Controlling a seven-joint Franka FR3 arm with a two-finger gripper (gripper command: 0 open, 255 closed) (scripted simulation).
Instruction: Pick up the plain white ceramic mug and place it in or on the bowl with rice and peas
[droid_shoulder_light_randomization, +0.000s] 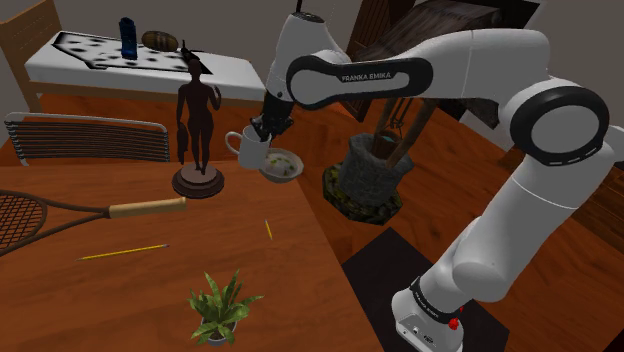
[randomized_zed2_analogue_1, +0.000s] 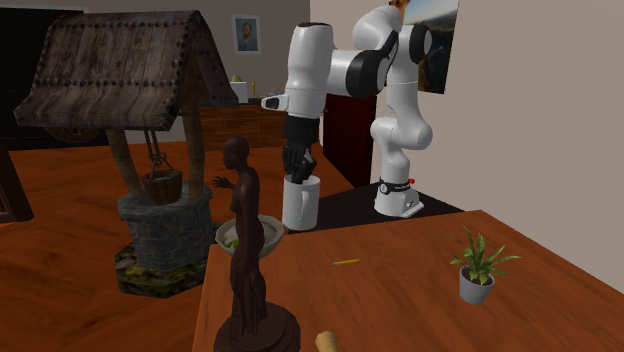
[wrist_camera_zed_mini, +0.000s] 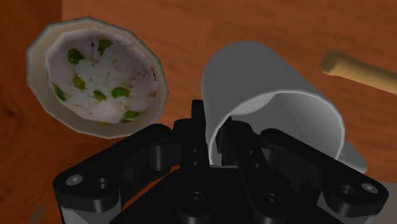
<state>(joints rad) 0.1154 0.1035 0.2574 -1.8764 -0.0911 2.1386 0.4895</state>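
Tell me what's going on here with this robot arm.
The white arm's black gripper is shut on the wall of a white mug, one finger inside, one outside. The mug is upright beside the bowl of rice and peas near the edge of the table, not yet in it. A dark figurine stands close by.

Statue (droid_shoulder_light_randomization: 197, 125) stands near the bowl (droid_shoulder_light_randomization: 284, 166) (racket, pencils and potted plant elsewhere).

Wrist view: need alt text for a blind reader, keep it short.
The black gripper clasps the wall of a white mug, one finger inside the rim and one outside. Beside the mug, a bowl of rice and peas sits on the wooden table, and a pale wooden handle lies beyond the mug.
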